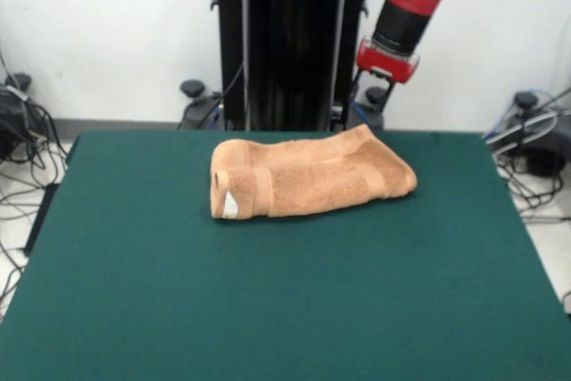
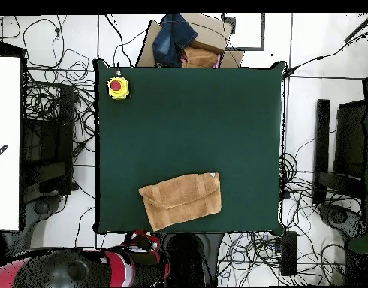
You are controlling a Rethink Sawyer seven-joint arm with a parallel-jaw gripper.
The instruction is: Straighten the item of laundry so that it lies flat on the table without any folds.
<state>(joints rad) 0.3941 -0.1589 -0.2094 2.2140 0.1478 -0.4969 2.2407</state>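
Note:
The item of laundry [image 1: 308, 176] is an orange-tan towel, folded over itself into a thick bundle. It lies on the far middle of the green table [image 1: 268, 310], with a white tag [image 1: 230, 205] at its left end. In the overhead view the towel [image 2: 183, 200] rests close to the table's [image 2: 187, 112] bottom edge, slightly askew. The red and black arm is drawn back, and its gripper [image 1: 386, 62] hangs above and behind the towel's right end, clear of it. In the overhead view the gripper [image 2: 142, 241] sits just off the table's edge, below the towel's left corner.
A yellow box with a red button [image 2: 118, 88] stands at the table's upper left corner in the overhead view. A cardboard box with blue cloth [image 2: 185, 41] lies past the top edge. Cables [image 2: 55, 112] and stands surround the table.

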